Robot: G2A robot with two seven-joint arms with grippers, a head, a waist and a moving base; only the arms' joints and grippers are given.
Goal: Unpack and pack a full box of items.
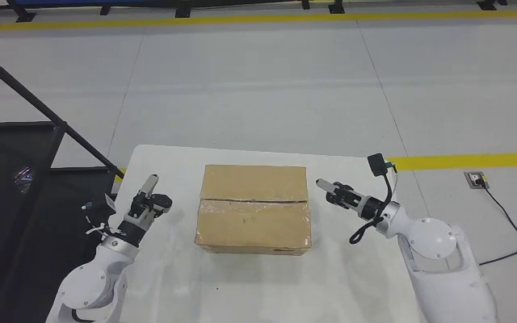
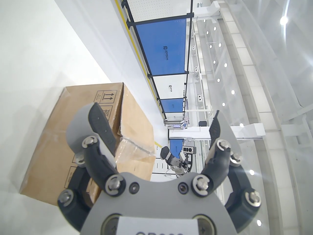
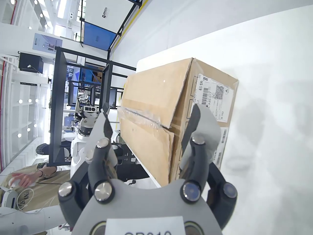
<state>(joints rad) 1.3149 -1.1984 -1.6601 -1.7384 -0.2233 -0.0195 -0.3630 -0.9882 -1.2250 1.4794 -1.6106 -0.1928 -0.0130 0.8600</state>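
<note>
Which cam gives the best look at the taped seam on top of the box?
Top view: the taped seam runs end to end across the box, seen from above, nothing in front. Right wrist view shows the seam at a slant, down to the flap ends. Left wrist view catches a short stretch.

We see a white bench [image 1: 174, 266] carrying one cardboard box [image 1: 254, 208], set flat near its middle. Its top flaps are shut, with clear tape [image 1: 254, 204] along the seam running 9 to 3 o'clock, and a printed label [image 3: 215, 94] on its 3 o'clock end.
</note>
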